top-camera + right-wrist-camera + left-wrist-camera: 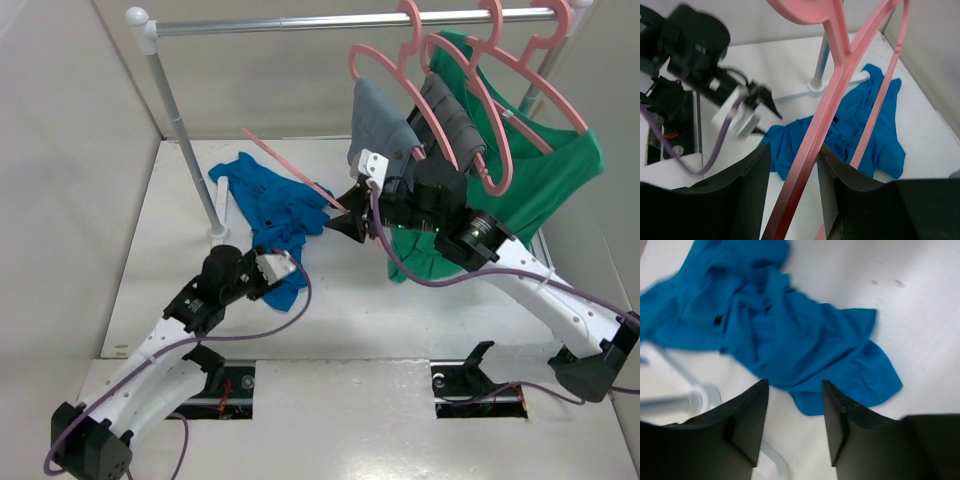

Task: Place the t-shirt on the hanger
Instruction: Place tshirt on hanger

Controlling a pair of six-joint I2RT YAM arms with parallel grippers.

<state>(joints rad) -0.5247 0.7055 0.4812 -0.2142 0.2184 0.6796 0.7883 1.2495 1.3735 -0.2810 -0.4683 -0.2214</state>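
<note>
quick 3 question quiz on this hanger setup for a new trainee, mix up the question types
1. True or false: the t-shirt is already on the hanger.
2. What does the right gripper hold? A: a green shirt. B: the hanger. C: nothing.
3. In one word, what is between the fingers of the left gripper?

Key:
1. False. The t-shirt lies crumpled on the table.
2. B.
3. Nothing. Its jaws stand open.
</note>
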